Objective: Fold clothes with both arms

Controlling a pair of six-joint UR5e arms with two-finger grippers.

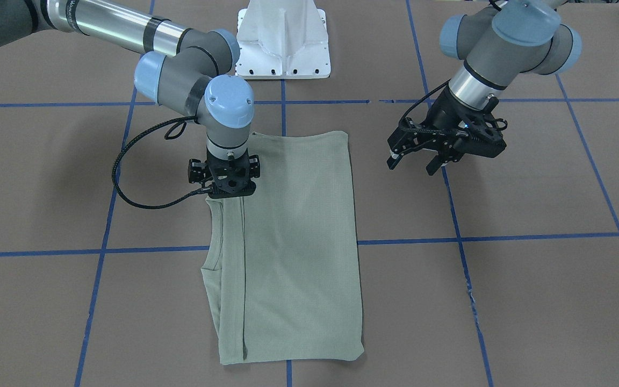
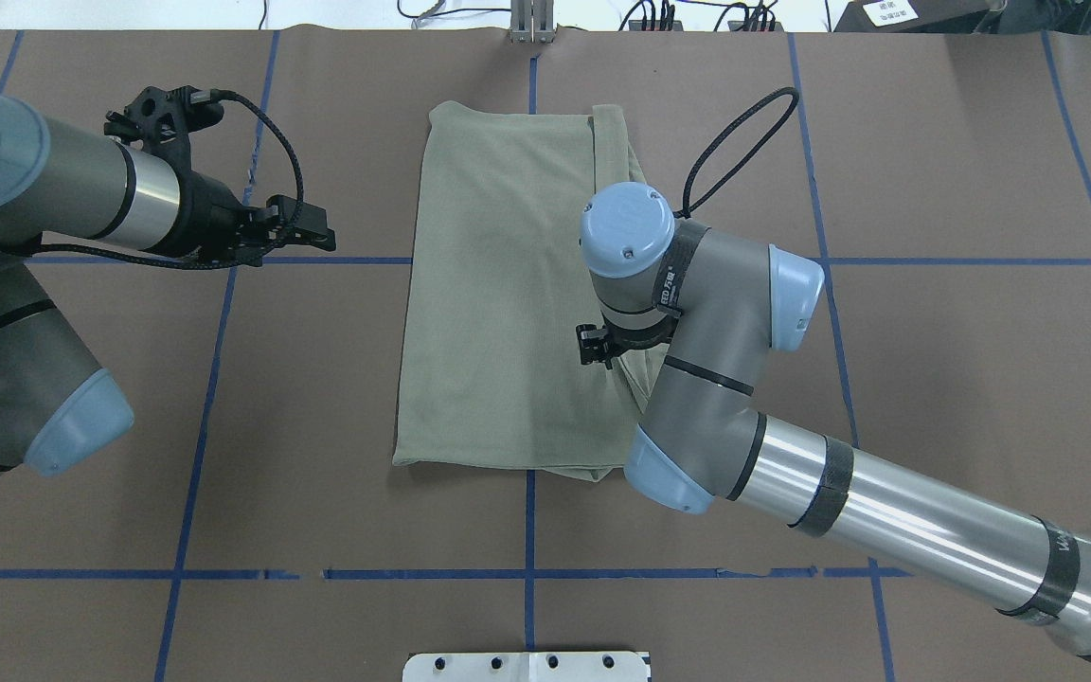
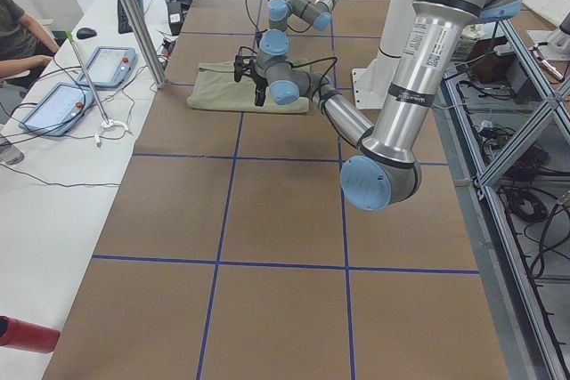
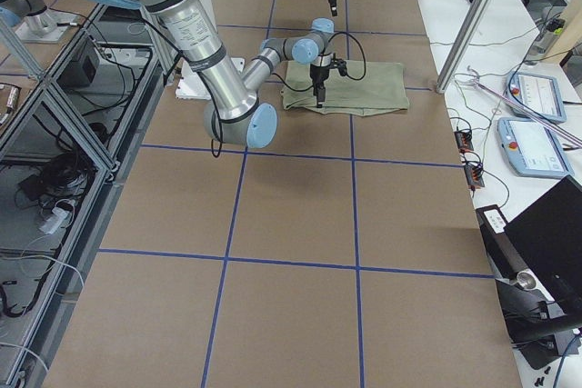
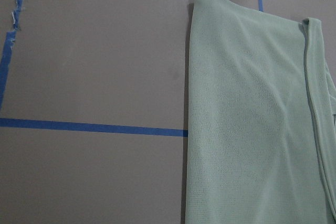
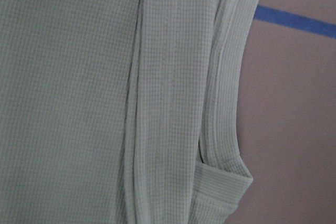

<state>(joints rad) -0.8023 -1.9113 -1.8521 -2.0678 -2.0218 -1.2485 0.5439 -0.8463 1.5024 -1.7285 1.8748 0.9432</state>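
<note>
Folded lengthwise, the pale sage-green knit shirt (image 1: 299,236) is laid directly beneath the black two-finger right pincer (image 1: 229,189), which is wide open, well apart from the wide-spread black left pincer (image 1: 414,165); stacked layers could be dragged askew if pinched unevenly.

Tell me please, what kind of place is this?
Probably a robotics lab: a left arm and right arm at a tape-gridded table, a shirt on it, teach pendants on a side bench.

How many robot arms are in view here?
2. The right arm reaches over the shirt near its neckline; the left arm is over the table beside it. None seems hidden.
</note>
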